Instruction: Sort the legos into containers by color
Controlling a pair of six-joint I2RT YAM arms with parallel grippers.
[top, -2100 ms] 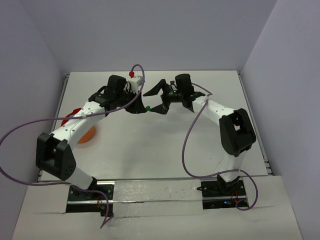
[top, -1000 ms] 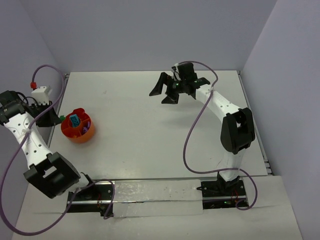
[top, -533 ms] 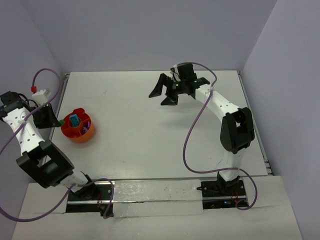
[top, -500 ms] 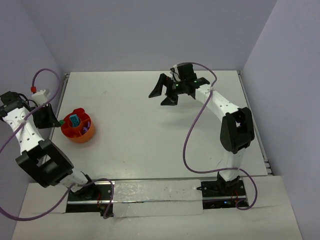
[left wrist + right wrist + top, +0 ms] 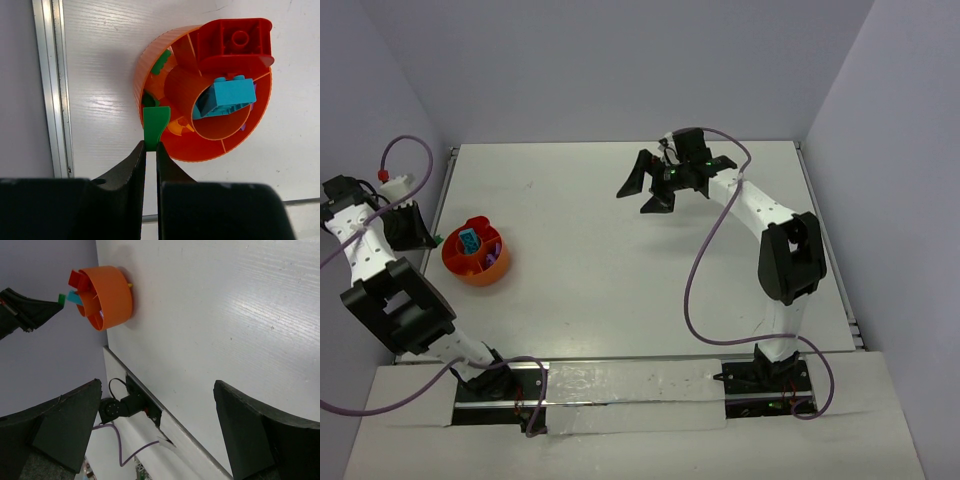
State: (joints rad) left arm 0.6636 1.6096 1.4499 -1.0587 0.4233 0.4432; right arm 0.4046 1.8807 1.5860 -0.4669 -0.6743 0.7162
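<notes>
An aluminium edge rail [image 5: 52, 85] runs to the left of the left gripper [image 5: 151, 149], with bare white tabletop [image 5: 100, 75] between the rail and the orange divided bowl [image 5: 142, 75]. This gripper is pinching a green lego [image 5: 156, 125] by its near end, and the brick juts ahead of the fingertips over the bowl's near-left rim. Further ahead, the centre compartment holds a teal lego [image 5: 227, 95]. A red lego [image 5: 235, 42] rests on top at the far side. Another green piece [image 5: 160, 62] lies in the left outer compartment. The right gripper [image 5: 644, 192] hangs spread wide above the tabletop, well apart from the bowl.
</notes>
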